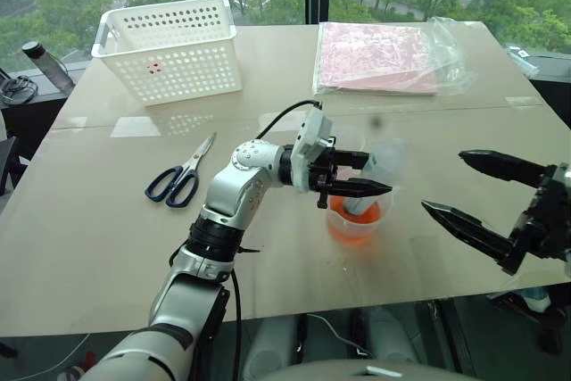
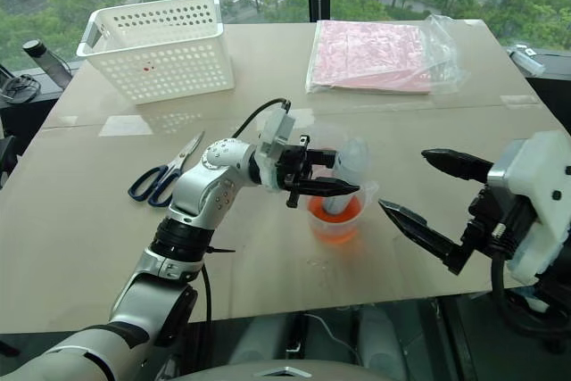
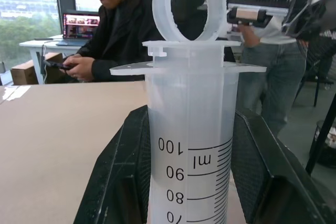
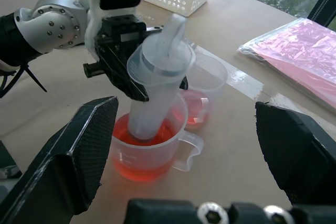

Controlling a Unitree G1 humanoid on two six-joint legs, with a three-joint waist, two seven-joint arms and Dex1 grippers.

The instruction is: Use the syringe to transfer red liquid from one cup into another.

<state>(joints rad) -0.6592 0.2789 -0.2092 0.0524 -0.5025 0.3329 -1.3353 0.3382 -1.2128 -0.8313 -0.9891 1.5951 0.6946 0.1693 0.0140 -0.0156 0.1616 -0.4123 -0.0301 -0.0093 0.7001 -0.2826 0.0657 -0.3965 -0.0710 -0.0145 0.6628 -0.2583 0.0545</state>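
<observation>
- Nearest us, our right gripper (image 1: 446, 185) hangs off to the side with its fingers spread wide, holding nothing, well apart from the cups.
- Our left gripper (image 1: 361, 176) is pinching the barrel of the syringe (image 4: 157, 85) just below its flange. The syringe leans a little, tip down inside the spouted beaker (image 4: 149, 148) directly beneath the gripper.
- The beaker holds red liquid (image 4: 131, 163); the syringe tip sits in or just at it. The plunger ring (image 3: 184, 3) rests close against the barrel top, so we judge the draw has not yet begun.
- Just beyond the beaker, touching or nearly so, stands the smaller cup (image 4: 205, 90), with a shallow pool of red liquid already in it.
- Left to do, we judge: pull the plunger, lift, move over the smaller cup, and empty.
- Farther off on the bench (image 1: 107, 220) lie the scissors (image 1: 178, 176), a white basket (image 1: 169, 46) and a bagged pink sheet (image 1: 379, 55).
- Hard to make out: whether the tip is below the surface, and whether any liquid is in the barrel.
</observation>
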